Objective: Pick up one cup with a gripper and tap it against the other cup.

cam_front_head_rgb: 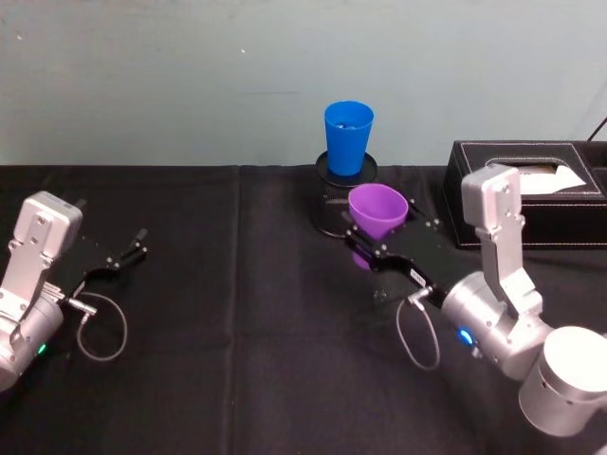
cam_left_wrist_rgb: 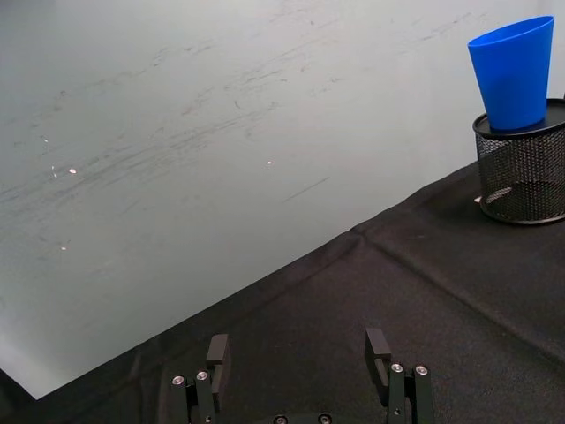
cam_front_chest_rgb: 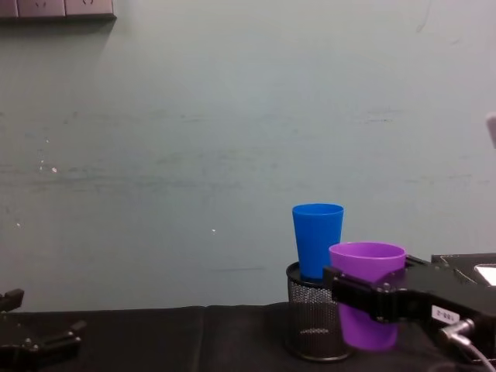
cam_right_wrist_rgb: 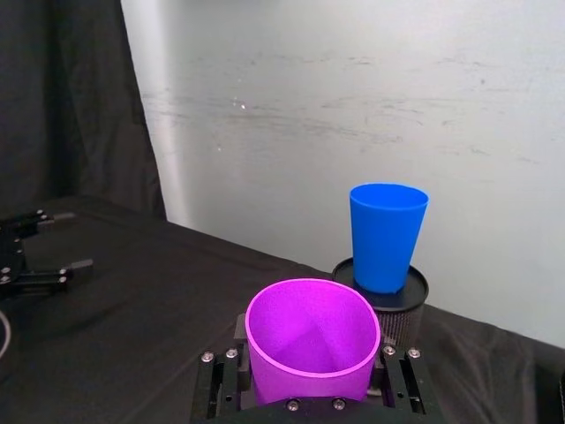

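The right claw is clamped on the purple tumbler, one finger on either side of its wall, just near and right of the black mesh pen holder at the far middle of the desk. The blue tumbler stands upright on that upturned holder's closed top (an odd perch).

From the chest view the purple tumbler's base hangs above the holder's foot, so it looks clear of the cloth. That view overlaps the two, while the head view shows the purple rim set nearer than the holder. Whether it brushes the mesh I cannot tell.

The right wrist view looks straight into the purple tumbler, the blue one rising beyond it.

Far to the left, the left claw rests low over the desk with its fingers apart; its wrist view shows the gap plainly. A black tissue box sits at far right.
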Tool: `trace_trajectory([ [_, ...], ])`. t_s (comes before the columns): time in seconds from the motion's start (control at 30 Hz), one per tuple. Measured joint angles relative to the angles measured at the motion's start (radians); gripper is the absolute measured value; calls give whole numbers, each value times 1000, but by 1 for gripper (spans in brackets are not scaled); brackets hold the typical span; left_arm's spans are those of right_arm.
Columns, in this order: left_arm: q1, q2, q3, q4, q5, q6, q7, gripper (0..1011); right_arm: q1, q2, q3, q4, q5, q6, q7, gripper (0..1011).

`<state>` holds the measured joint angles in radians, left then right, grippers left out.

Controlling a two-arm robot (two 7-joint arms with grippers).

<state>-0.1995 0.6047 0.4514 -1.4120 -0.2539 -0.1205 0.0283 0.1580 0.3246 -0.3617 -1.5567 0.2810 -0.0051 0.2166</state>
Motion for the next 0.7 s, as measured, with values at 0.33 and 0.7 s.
trace_trajectory([
  [0.33,0,0,0,0,0,0,0,1000,129,-77,14,166,-11,9,29,724],
  [0.7,0,0,0,0,0,0,0,1000,246,-150,22,321,-52,2,38,724],
])
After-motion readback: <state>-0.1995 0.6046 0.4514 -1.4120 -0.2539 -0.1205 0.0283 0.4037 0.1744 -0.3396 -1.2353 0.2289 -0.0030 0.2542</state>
